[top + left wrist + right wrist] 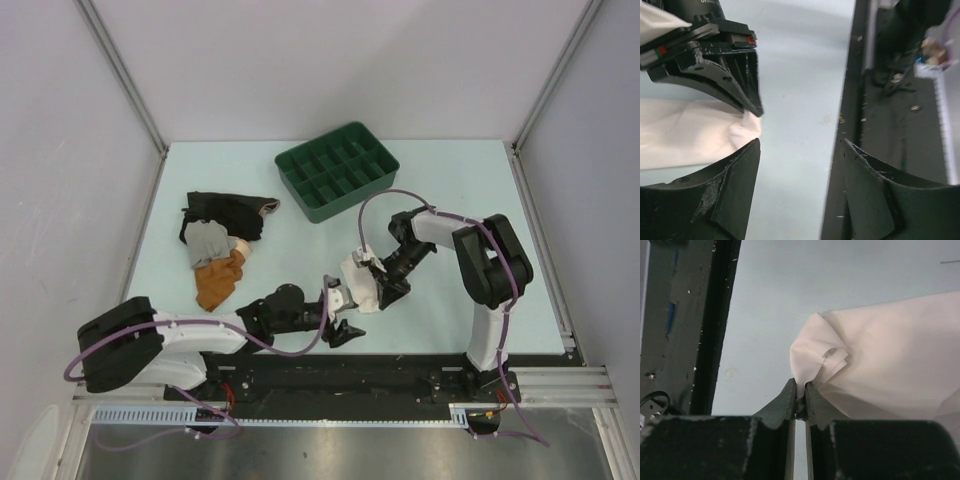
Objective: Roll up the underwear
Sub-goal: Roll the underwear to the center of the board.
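Observation:
The underwear [359, 283], a small cream fabric piece, lies bunched on the table near the front middle. My right gripper [384, 296] is shut on its edge. In the right wrist view the jaws [800, 392] pinch a folded corner of the underwear [890, 355], which spreads away to the right. My left gripper [349, 329] is open and empty just in front of the underwear. In the left wrist view its fingers [742, 172] frame bare table, with the underwear [685, 130] at the left and the right gripper's fingers [725, 75] above it.
A green compartment tray [337, 170] stands at the back middle. A pile of black, grey and orange-brown garments [220, 245] lies at the left. The black base rail [380, 375] runs along the front edge, close to both grippers.

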